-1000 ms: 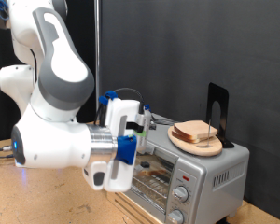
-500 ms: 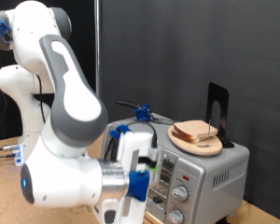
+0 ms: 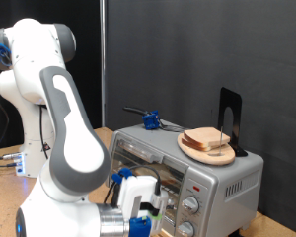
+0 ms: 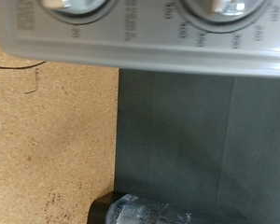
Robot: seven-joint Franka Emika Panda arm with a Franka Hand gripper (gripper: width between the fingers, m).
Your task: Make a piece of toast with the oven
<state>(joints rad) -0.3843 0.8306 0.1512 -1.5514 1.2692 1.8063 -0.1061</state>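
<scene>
The silver oven (image 3: 222,183) stands on the wooden table at the exterior view's right, its glass door (image 3: 143,156) facing the arm. My gripper (image 3: 138,209) hangs low at the view's bottom edge, just in front of the oven's lower front and beside its knobs (image 3: 191,205). The wrist view shows the oven's control panel (image 4: 140,42) close up, with two round knobs (image 4: 217,7), and what looks like one dark fingertip (image 4: 140,211). Nothing shows between the fingers. No single piece of toast is visible; I cannot make out the oven's inside.
A plate of stacked bread slices (image 3: 207,143) sits on the oven's top, with a black bookend (image 3: 230,118) behind it and a blue-and-black clip (image 3: 149,121) near the back. The bulky arm (image 3: 74,148) fills the exterior view's left. Wooden tabletop (image 4: 47,140) lies beside the oven.
The arm has swung down and forward. The gripper dropped from door height in front of the oven to the exterior view's bottom edge, near the knobs.
</scene>
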